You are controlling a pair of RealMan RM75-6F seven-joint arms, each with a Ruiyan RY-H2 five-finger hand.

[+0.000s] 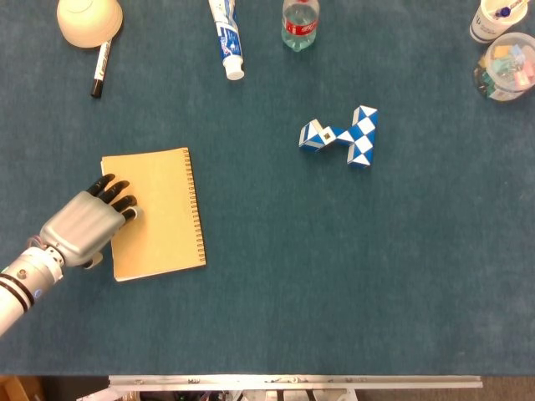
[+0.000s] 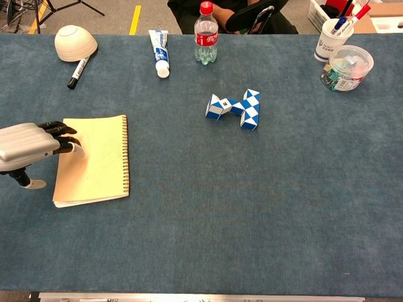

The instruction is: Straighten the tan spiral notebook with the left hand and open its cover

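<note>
One hand in view: your left hand (image 1: 84, 227) over left edge of tan spiral notebook (image 1: 159, 213), fingers (image 2: 63, 139) spread, grasping nothing, tips on closed cover. Notebook flat on blue surface (image 1: 334, 267), spiral binding along its right side.

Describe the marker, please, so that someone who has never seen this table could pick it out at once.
Look to the far left corner of the blue table, where an upturned cream bowl sits. The marker lies just in front of the bowl, its upper end at the bowl's rim. It is the only slim white stick with a black cap there, much thinner than the toothpaste tube further right.
</note>
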